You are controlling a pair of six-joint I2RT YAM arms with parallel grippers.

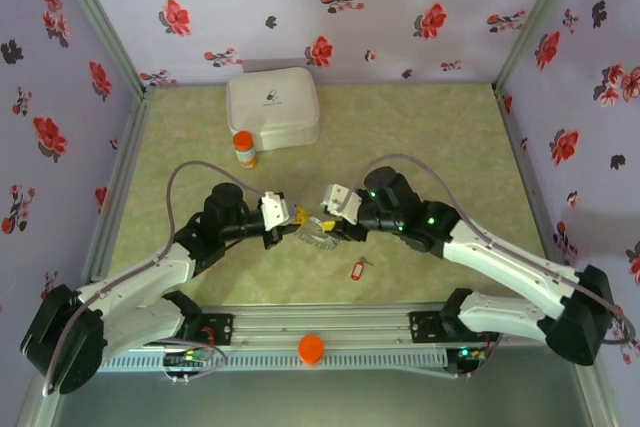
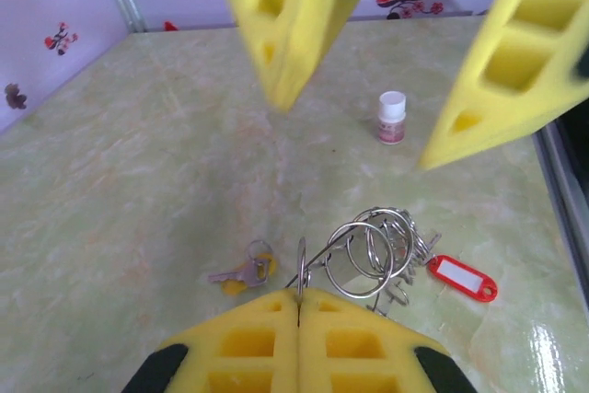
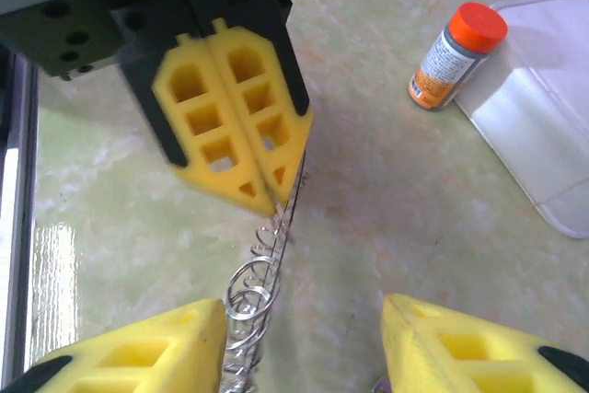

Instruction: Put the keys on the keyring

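Observation:
The keyring [image 2: 368, 250] is a thin metal wire loop strung with several small rings. My left gripper [image 2: 299, 294] is shut on its wire, holding it well above the table. The keyring [image 3: 253, 287] stretches from the left gripper's fingertips [image 3: 267, 195] down between my right gripper's [image 3: 304, 347] open fingers, close beside the left one. One of the keys [image 2: 241, 273], with a yellow head, lies on the table left of my left gripper. The other, with a red tag [image 2: 462, 279], lies to the right. From above, both grippers [image 1: 290, 230] [image 1: 322, 219] meet mid-table, with the red-tagged key [image 1: 358, 269] nearer the front.
An orange-capped bottle [image 1: 243, 149] stands next to a white box [image 1: 272, 107] at the back. A small white-capped bottle [image 2: 391, 117] stands beyond the keyring. An orange cap [image 1: 311, 348] sits on the front rail. Floral walls close in three sides.

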